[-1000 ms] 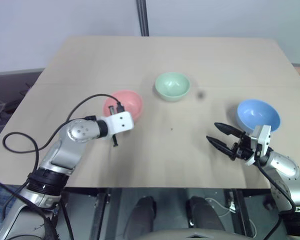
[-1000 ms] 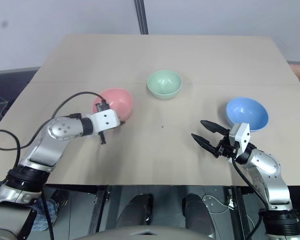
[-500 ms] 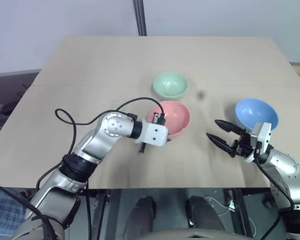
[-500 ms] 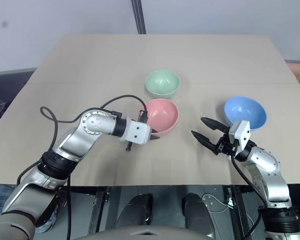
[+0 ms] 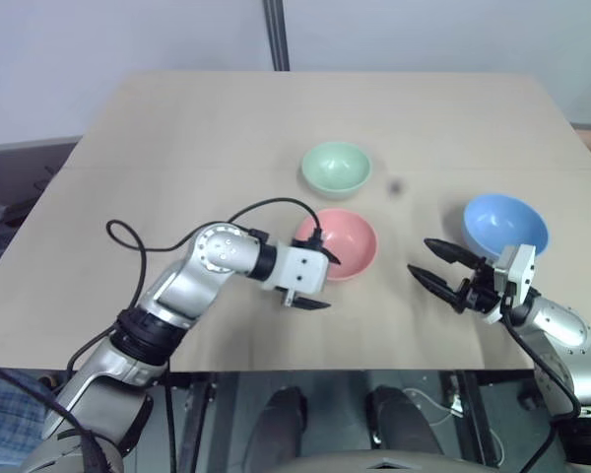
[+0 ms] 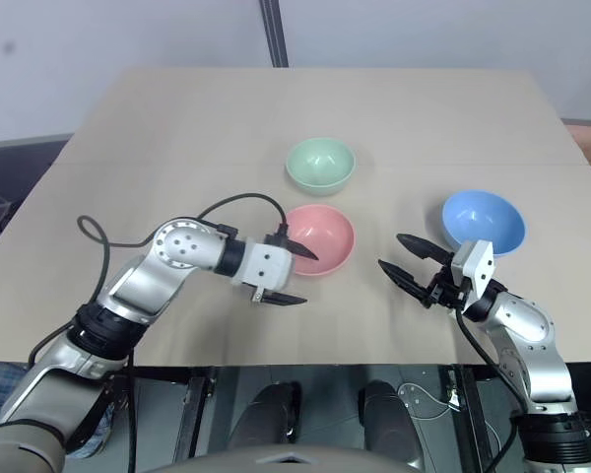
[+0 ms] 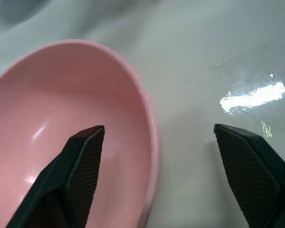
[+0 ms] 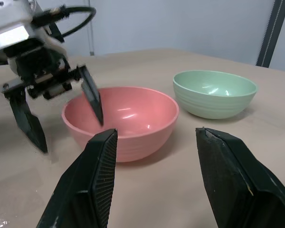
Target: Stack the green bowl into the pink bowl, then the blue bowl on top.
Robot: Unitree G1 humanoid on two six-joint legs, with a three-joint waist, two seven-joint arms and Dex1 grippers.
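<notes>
The pink bowl [image 5: 337,243] sits upright at the table's middle, just in front of the green bowl [image 5: 336,168]. My left gripper [image 5: 318,282] is open at the pink bowl's near-left rim; in the left wrist view one finger [image 7: 85,152] hangs over the pink bowl [image 7: 47,109] and the other stands outside it above the tabletop. The blue bowl [image 5: 505,225] rests at the right. In front of it my right gripper [image 5: 421,256] is open and empty, pointing toward the pink bowl [image 8: 123,118] and the green bowl [image 8: 213,92].
All three bowls are empty and stand apart on the tan table [image 5: 177,128]. A black cable loops off the left wrist [image 5: 266,207]. A small dark spot [image 5: 396,185] marks the tabletop right of the green bowl.
My left arm carried the pink bowl from the left side to the middle, in front of the green bowl, then opened its fingers and let go of the rim. The right arm kept still.
</notes>
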